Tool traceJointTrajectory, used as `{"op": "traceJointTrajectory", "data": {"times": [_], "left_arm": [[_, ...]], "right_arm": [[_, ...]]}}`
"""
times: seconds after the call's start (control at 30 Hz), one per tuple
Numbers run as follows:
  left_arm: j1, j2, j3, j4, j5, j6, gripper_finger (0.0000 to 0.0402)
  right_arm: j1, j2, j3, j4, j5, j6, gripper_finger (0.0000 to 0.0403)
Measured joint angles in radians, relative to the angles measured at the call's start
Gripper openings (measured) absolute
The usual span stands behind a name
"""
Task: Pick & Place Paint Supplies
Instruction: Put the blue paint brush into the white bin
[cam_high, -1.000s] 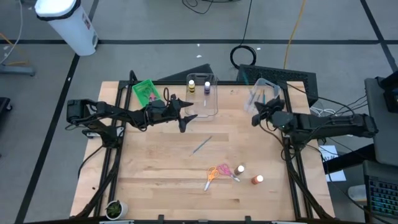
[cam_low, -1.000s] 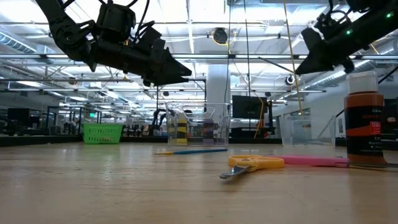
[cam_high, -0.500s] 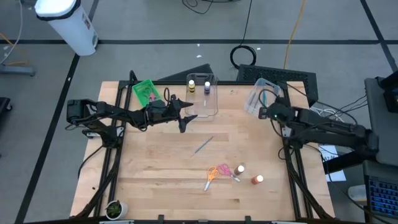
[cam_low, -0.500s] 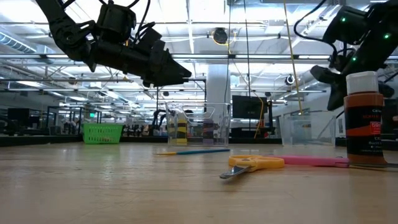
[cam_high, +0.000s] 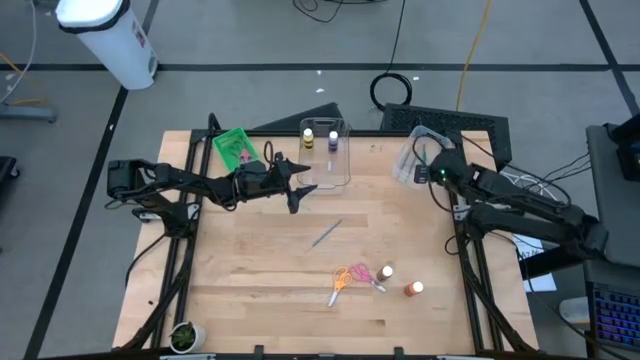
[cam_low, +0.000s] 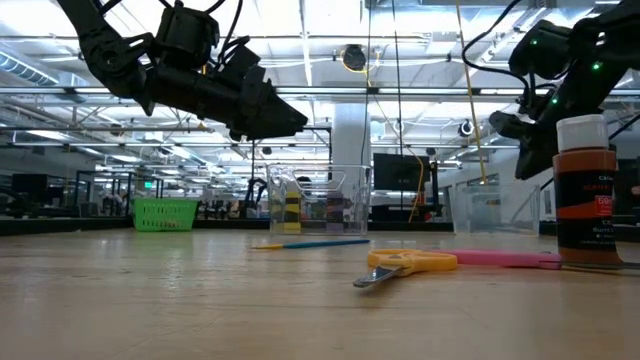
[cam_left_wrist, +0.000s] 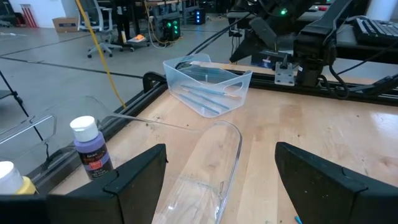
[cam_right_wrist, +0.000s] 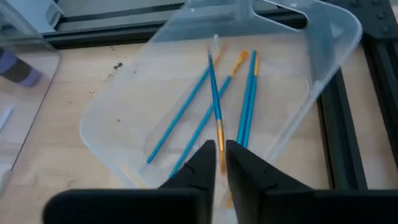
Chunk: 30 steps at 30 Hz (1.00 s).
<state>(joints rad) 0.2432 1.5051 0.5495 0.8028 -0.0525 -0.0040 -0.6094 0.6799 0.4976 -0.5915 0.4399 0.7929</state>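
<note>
**Right hand over the brush tub, one brush between its fingers**

On the left, our left hand (cam_high: 297, 192) hangs wide open and empty above the desk (cam_high: 260, 270), just beside the clear tub (cam_high: 328, 150) that holds a yellow bottle (cam_high: 309, 136) and a purple bottle (cam_high: 333, 140). It waits there.

Mid-desk, a loose brush (cam_high: 325, 233) lies on a slant, well apart from both hands but nearer the left one. Toward the front edge lie the scissors (cam_high: 342, 279) and two more bottles (cam_high: 414, 289).

On the right, our right hand (cam_right_wrist: 220, 163) sits directly above the brush tub (cam_high: 418, 155) at the back right corner. Its fingers are nearly together, with a blue brush (cam_right_wrist: 214, 102) between the tips. That brush runs straight out from the hand, in line with its reach, over four other brushes already in the tub. We judge that this brush needs only a release to fall lengthwise among them.
</note>
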Motion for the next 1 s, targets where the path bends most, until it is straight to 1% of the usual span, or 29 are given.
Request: {"op": "traceJointTrajectory", "data": {"times": [0.2, 0.3, 0.37, 0.43, 0.53, 0.6, 0.63, 0.7, 0.77, 0.83, 0.93, 1.0], "left_arm": [[0.000, 0.000, 0.000, 0.000, 0.000, 0.000, 0.0308], [0.000, 0.000, 0.000, 0.000, 0.000, -0.001, 0.0308], [0.000, 0.000, 0.000, 0.000, 0.001, -0.012, 0.0308], [-0.009, 0.000, 0.000, 0.000, 0.009, -0.036, 0.0308], [-0.043, -0.023, 0.011, -0.045, 0.027, -0.046, 0.0308], [-0.081, -0.051, 0.049, -0.133, 0.026, -0.027, 0.0308], [-0.104, -0.068, 0.072, -0.209, 0.024, -0.021, 0.0308], [-0.158, -0.090, 0.134, -0.399, 0.022, -0.020, 0.0308], [-0.219, -0.090, 0.199, -0.585, 0.008, -0.022, 0.0308], [-0.279, -0.082, 0.252, -0.750, -0.009, -0.028, 0.0308], [-0.361, -0.045, 0.290, -0.877, -0.032, -0.032, 0.0308], [-0.408, -0.019, 0.288, -0.929, -0.036, -0.046, 0.0308]], "right_arm": [[0.000, 0.040, 0.000, 0.073, 0.000, -0.070, 0.0110], [0.003, 0.042, 0.000, 0.151, -0.004, -0.129, 0.0145], [0.010, 0.041, 0.000, 0.229, -0.042, -0.192, 0.0164], [0.017, 0.036, 0.000, 0.327, -0.102, -0.262, 0.0177], [0.038, 0.031, 0.000, 0.492, -0.224, -0.373, 0.0187], [0.062, 0.029, 0.000, 0.599, -0.324, -0.435, 0.0189], [0.076, 0.029, 0.000, 0.652, -0.375, -0.460, 0.0189], [0.112, 0.029, 0.001, 0.745, -0.466, -0.509, 0.0187], [0.156, 0.029, 0.001, 0.820, -0.531, -0.562, 0.0183], [0.210, 0.030, 0.001, 0.874, -0.553, -0.618, 0.0177], [0.296, 0.042, 0.001, 0.914, -0.528, -0.697, 0.0170], [0.350, 0.058, 0.001, 0.935, -0.478, -0.721, 0.0166]]}}
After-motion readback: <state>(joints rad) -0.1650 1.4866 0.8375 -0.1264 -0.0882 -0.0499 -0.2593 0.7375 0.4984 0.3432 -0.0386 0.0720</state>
